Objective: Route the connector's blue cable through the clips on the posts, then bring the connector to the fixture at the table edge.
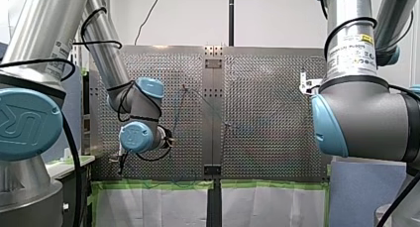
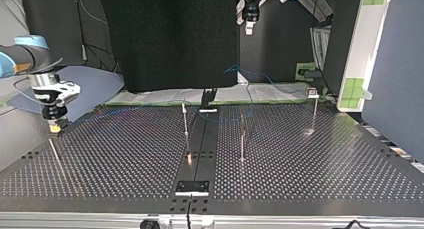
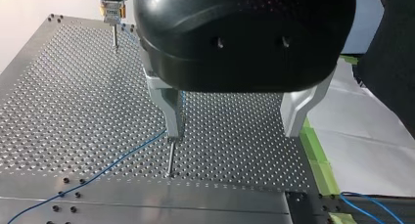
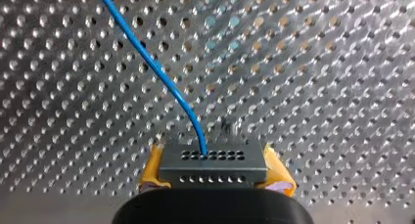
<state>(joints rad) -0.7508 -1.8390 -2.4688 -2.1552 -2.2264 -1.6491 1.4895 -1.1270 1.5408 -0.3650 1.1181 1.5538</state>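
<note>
My right gripper (image 4: 213, 159) is shut, its yellow pads (image 4: 152, 171) clamping a grey connector (image 4: 214, 171). The blue cable (image 4: 156, 67) leaves the connector's top and runs away over the perforated plate. At the top view's left this gripper (image 2: 54, 125) hangs low over the table's side edge, beside a thin leaning post (image 2: 55, 156). My left gripper (image 3: 234, 133) stands open and holds nothing. One metal finger (image 3: 173, 116) sits just over a post (image 3: 170, 158), with the cable (image 3: 122, 158) passing by it. My left gripper (image 2: 250, 19) is high at the back of the top view.
Two thin posts (image 2: 186, 121) (image 2: 242, 139) (image 2: 315, 114) stand across the table's middle. A black bracket (image 2: 208, 100) sits at the far edge, a small plate (image 2: 192, 187) at the near edge. Green tape (image 3: 318, 160) and white sheeting border the plate.
</note>
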